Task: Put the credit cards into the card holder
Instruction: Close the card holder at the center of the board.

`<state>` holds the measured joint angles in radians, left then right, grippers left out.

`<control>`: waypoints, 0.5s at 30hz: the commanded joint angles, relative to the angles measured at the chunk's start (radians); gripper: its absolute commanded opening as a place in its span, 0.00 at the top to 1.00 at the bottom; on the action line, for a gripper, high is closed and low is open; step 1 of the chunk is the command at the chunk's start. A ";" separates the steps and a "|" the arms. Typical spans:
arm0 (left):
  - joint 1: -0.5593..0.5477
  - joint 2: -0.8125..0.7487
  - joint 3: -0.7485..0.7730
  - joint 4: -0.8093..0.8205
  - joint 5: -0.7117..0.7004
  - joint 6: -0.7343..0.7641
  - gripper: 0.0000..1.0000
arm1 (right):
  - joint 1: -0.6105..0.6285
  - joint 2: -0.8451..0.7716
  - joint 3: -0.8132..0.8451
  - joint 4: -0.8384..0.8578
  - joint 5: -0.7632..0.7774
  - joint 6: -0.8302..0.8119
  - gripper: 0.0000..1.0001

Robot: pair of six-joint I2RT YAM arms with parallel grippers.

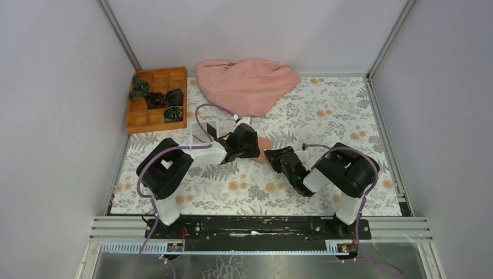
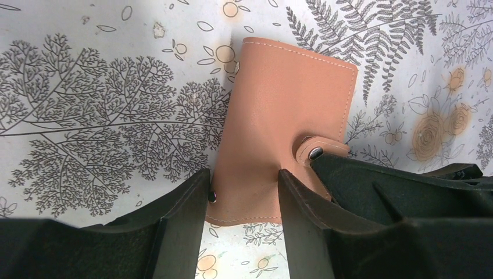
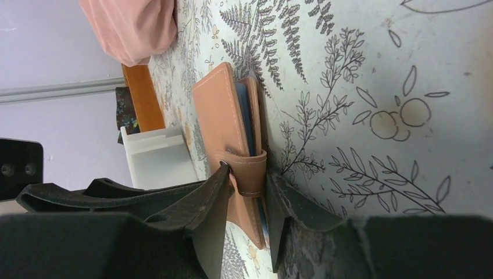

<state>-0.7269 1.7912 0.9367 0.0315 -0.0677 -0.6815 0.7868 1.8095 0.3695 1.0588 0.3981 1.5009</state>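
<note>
Working over a floral-print tablecloth (image 1: 325, 116), w/ a heaped pink cloth (image 1: 247, 84) at the back and an orange wooden compartment box (image 1: 139, 121) back-left, both arms meet mid-table on one item. On the left gripper (image 2: 244, 174) the jaws are part-open, set across the near end of the reddish-brown leather-like folding card holder (image 2: 285, 99). Its pads sit one at the left long edge, one over the cover's middle, a brace grip w/ the holder flat on the cloth. On the right gripper (image 3: 249, 173) the jaws stand narrow, one either side of the holder's strapped edge. Pads are at or just off the leather; can't tell if it bites. A white shallow tray (image 3: 160, 157) sits beyond.

The holder looks folded shut, its tan closing strap (image 2: 325, 145) wrapped round the edge, small metal snap stud (image 2: 315, 153) on top. A thin blue card edge (image 3: 243, 116) shows btwn the covers, so at least one card is in; others not seen.

Judgement: step = working the strap, prob. pressing the snap home. To do it well:
- hold the L brace firm so the holder can't skid
- centre the R pad on the stud
- squeeze straight, no twist
- stay off the card edge
</note>
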 commanded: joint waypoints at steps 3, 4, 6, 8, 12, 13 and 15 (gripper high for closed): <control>0.000 0.047 -0.037 -0.087 -0.003 0.028 0.46 | -0.007 0.067 0.032 -0.108 -0.089 -0.004 0.65; -0.001 0.049 -0.036 -0.089 -0.004 0.029 0.46 | -0.008 0.070 0.038 -0.114 -0.094 -0.006 0.65; 0.000 0.051 -0.035 -0.093 -0.006 0.032 0.46 | -0.010 0.073 0.046 -0.129 -0.099 -0.016 0.65; 0.000 0.054 -0.035 -0.096 -0.010 0.035 0.46 | -0.009 0.063 0.049 -0.137 -0.093 -0.028 0.64; 0.000 0.058 -0.034 -0.102 -0.024 0.039 0.46 | -0.013 0.021 0.064 -0.175 -0.079 -0.081 0.61; 0.001 0.059 -0.035 -0.103 -0.026 0.038 0.46 | -0.013 0.010 0.073 -0.183 -0.077 -0.094 0.60; 0.000 0.065 -0.032 -0.104 -0.031 0.037 0.46 | -0.012 -0.006 0.090 -0.206 -0.076 -0.116 0.58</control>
<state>-0.7189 1.7916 0.9367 0.0303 -0.0963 -0.6773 0.7719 1.8198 0.4240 1.0145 0.3676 1.4689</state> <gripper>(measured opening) 0.545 0.405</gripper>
